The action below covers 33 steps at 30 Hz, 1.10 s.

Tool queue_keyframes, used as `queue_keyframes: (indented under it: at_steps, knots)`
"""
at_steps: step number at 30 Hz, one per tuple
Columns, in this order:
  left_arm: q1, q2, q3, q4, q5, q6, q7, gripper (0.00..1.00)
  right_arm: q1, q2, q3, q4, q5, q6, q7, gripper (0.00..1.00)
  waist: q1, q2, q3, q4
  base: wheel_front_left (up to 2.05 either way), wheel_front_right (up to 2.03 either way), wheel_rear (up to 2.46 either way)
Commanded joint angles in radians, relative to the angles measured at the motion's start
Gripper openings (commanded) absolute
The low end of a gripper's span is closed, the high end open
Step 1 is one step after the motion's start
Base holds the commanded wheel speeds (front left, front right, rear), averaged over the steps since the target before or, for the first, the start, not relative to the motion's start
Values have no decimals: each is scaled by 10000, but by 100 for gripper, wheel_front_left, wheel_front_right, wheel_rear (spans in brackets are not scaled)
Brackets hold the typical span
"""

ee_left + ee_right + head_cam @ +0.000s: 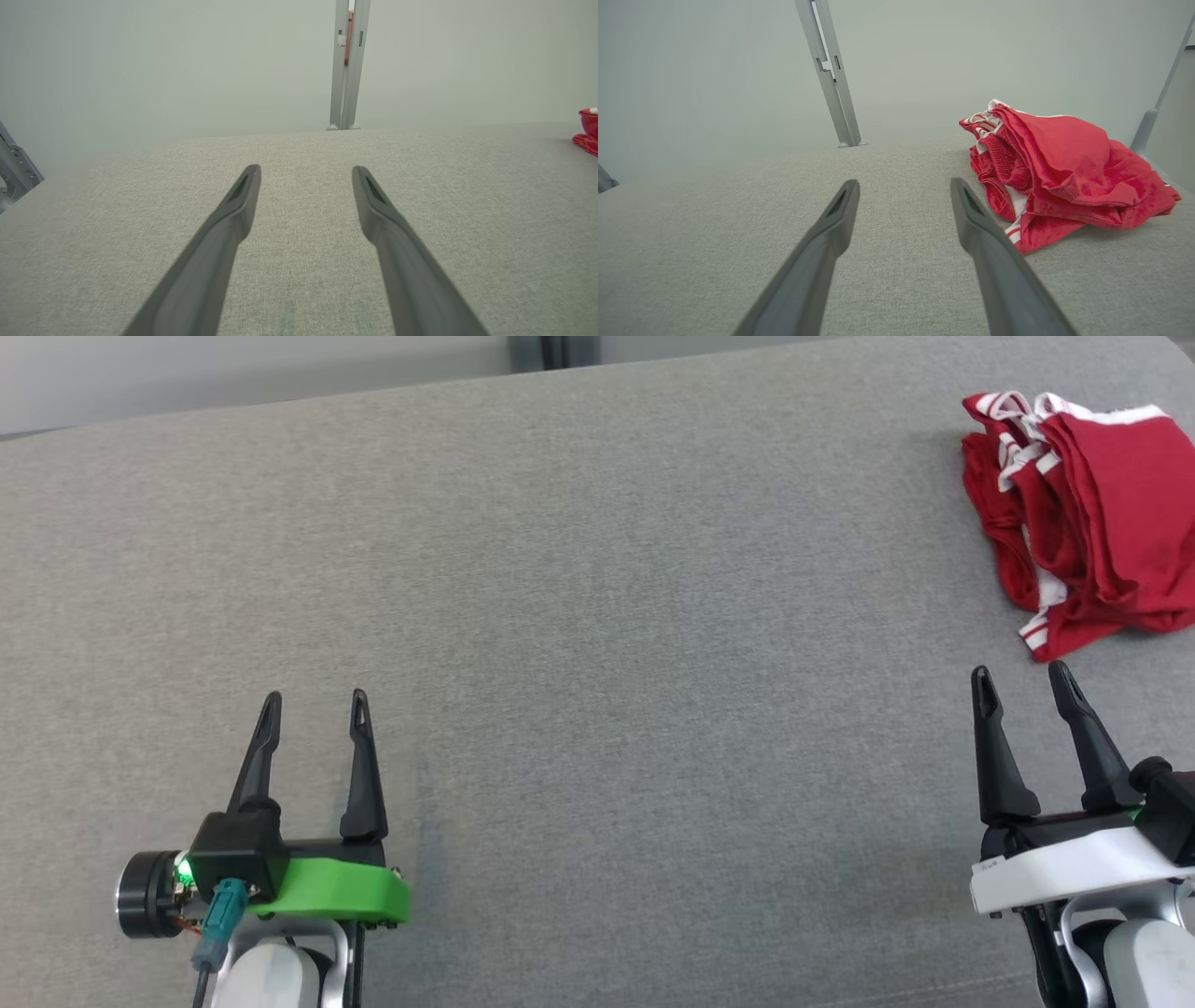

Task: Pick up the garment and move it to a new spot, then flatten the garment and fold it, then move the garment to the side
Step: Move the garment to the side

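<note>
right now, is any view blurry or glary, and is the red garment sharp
Head view: even soft light, no glare, the red garment sharp but cropped at the right edge. Left wrist view: the left tool blurs toward the bottom edge, garment a sliver at the right edge. Right wrist view: garment crisp, soft shadow under it, the right tool soft near the lens.

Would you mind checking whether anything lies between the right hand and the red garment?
Nothing visible stands in the way. The right hand is open and points toward the red garment, which lies crumpled just ahead of it, with bare grey surface between them.
</note>
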Motion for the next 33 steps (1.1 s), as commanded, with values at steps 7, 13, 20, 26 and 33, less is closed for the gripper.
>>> queue_keyframes:
  at_steps: [7, 13, 20, 26, 33]
  knots:
    - [667, 176, 252, 256, -103, -183, -34, 100, 679, 134, -106, -482, -568, -13, 563, 100, 0, 0, -1319, 1181, 0, 0, 0]
    - [1147, 250, 270, 415, -54, -385, -34, 100, 1272, 186, -119, -789, -791, -13, 967, 100, 0, 0, -1829, 1104, 0, 0, 0]
    - [1454, 220, 214, 657, 5, -537, -37, 100, 1776, 262, -200, -908, -747, -13, 1181, 100, 0, 0, -2248, 1031, 0, 0, 0]
    - [1530, 185, 213, 780, 35, -597, -36, 100, 1904, 249, -221, -934, -640, -13, 1211, 100, 0, 0, -2370, 999, 0, 0, 0]
    - [1494, 161, 230, 920, 65, -652, -37, 100, 1904, 277, -170, -925, -603, -13, 1225, 100, 0, 0, -2388, 940, 0, 0, 0]
